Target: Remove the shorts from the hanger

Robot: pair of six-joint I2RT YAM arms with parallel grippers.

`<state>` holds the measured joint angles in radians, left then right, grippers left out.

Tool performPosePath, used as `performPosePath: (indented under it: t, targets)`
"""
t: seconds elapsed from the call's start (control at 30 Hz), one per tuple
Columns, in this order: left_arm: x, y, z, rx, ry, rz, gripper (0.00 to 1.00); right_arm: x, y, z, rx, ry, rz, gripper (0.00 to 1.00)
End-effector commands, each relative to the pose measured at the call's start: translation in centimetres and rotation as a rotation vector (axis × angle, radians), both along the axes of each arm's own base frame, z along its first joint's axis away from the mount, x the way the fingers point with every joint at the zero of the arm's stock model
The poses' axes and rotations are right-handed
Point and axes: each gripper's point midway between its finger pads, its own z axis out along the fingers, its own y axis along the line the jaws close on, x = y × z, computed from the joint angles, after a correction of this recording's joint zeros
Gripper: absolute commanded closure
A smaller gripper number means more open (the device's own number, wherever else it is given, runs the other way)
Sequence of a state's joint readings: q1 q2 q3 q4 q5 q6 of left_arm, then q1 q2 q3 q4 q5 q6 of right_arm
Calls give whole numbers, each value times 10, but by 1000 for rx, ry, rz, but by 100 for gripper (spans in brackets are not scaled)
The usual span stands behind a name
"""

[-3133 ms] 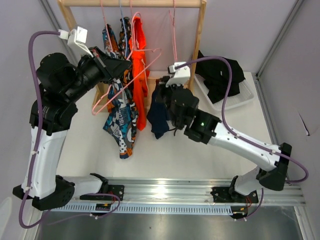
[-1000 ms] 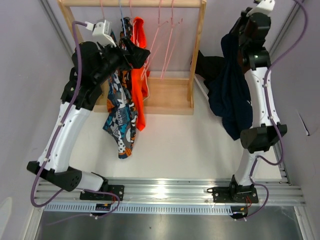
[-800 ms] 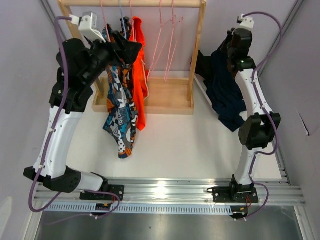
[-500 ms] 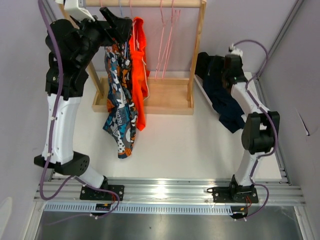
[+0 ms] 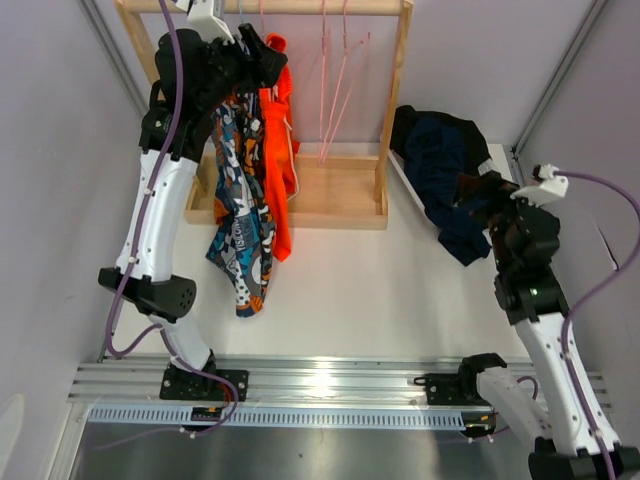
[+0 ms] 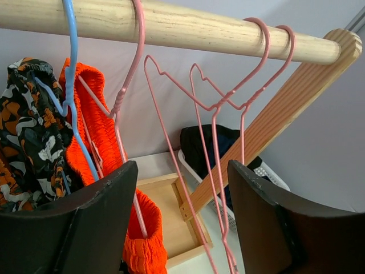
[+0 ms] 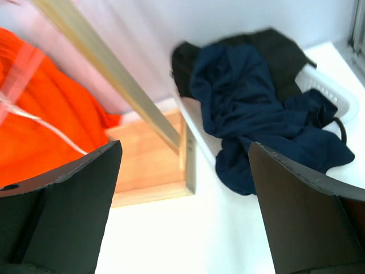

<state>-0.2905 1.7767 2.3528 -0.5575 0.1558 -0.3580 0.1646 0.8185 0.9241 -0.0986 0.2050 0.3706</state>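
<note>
Overhead, wooden rail (image 6: 171,25), two pink wire hangers (image 6: 217,106) beside orange shorts (image 6: 85,114).

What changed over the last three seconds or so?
The right gripper carried the navy shorts from the rack to the white basket, let go and pulled back, open. The left gripper put its hanger back, so two empty pink hangers hang on the rail, and moved level toward it, open. The orange shorts and printed shorts stayed hung.
</note>
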Motion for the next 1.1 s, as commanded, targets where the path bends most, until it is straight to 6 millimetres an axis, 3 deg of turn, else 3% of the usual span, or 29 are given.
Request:
performPosePath:
  t: [0.0,0.1,0.37,0.77,0.83,0.93,1.0,1.07]
  targets:
    - [0,9,25,-23,-76,32,30,-23,-4,-25,-16,81,-10,0]
    - [9,10,12,-17,-46,54,31,-43,-8,-13,-22,65,-10,1]
    - [32,9,-20,1,11,83,31,-62,-10,6,-29,40,1,1]
    - [68,9,-60,51,79,134,32,-73,-9,1,-22,45,18,1]
    - [71,8,-62,52,81,133,38,-74,-9,-2,-32,54,19,1]
    - [73,7,-63,41,81,133,71,-74,-8,-6,-37,67,24,1]
    - [69,8,-56,29,72,136,80,-75,-7,-9,-36,70,32,1]
    - [65,9,-46,18,49,138,98,-76,-4,-9,-30,68,44,1]
